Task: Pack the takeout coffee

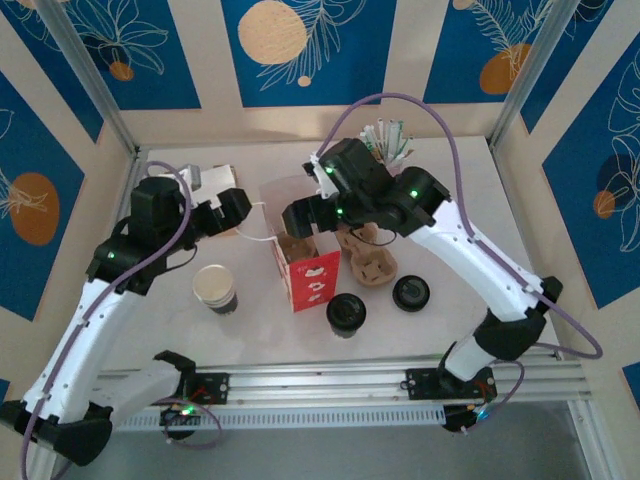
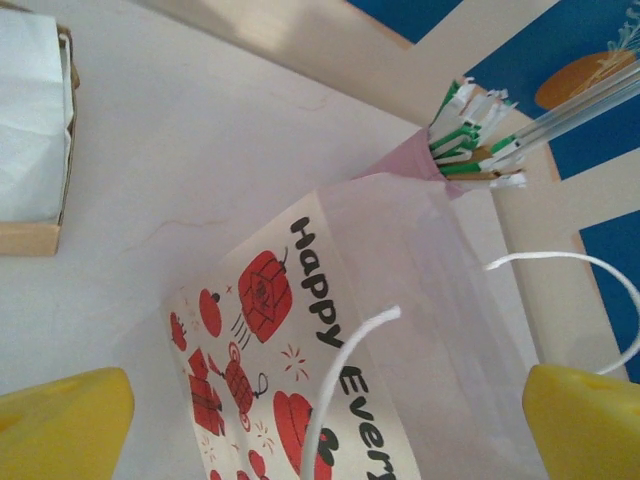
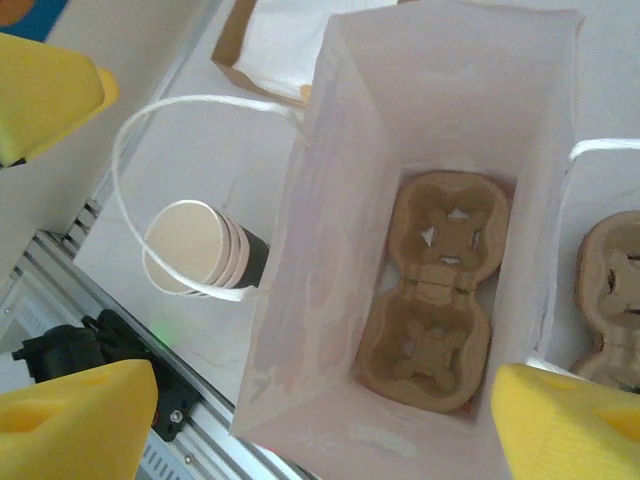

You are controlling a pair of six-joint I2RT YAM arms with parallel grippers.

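Carrier (image 3: 430,300) seated in bag (image 3: 340,150); left gripper (image 2: 320,425) and right gripper (image 3: 320,425) gape wide, empty. Next, presumably: grasp the lidded coffee (image 1: 346,313).

My pads (image 3: 570,420) are yellow. The bag (image 2: 290,340) is white with red drawings, black letters. The cup tray (image 3: 435,290) is brown.

We count one red-and-white paper bag (image 1: 308,275) at the centre of the frame. We see two cardboard cup carriers: one carrier (image 3: 435,290) inside the bag, another carrier (image 1: 368,262) just right of it. We count one lidded coffee cup (image 1: 346,313) and one stack of open paper cups. We also find one loose black lid (image 1: 411,293), one pink cup of sticks (image 2: 415,160) and one napkin box (image 2: 30,238).
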